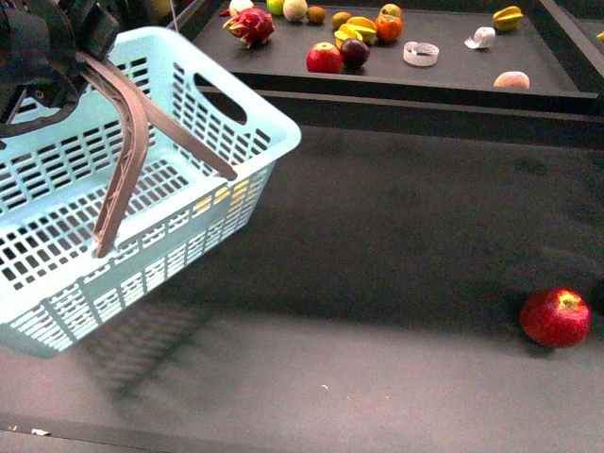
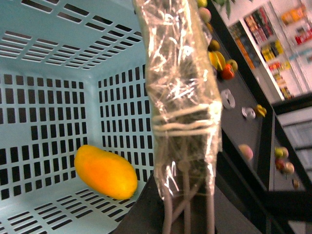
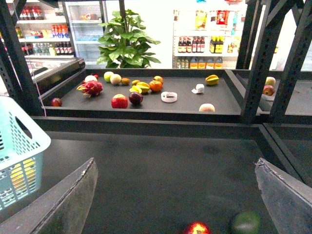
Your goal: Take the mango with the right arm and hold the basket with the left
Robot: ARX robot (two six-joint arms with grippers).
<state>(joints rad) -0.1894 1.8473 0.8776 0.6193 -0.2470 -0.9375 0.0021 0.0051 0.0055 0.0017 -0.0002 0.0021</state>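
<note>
Seen from my station, the dark surface (image 1: 396,245) lies open between the tilted basket (image 1: 57,283) at left and the red apple (image 1: 556,317) at right, while two handles (image 1: 132,151) cross the basket's mouth.

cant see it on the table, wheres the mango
The mango lies in the basket, near a floor corner in the left wrist view; the basket is at the front view's left.

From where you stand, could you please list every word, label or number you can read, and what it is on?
No text can be read here.
The shelf bottles carry labels too small to read.
The shelf packets are too blurred to read.
The basket shows no print.
</note>
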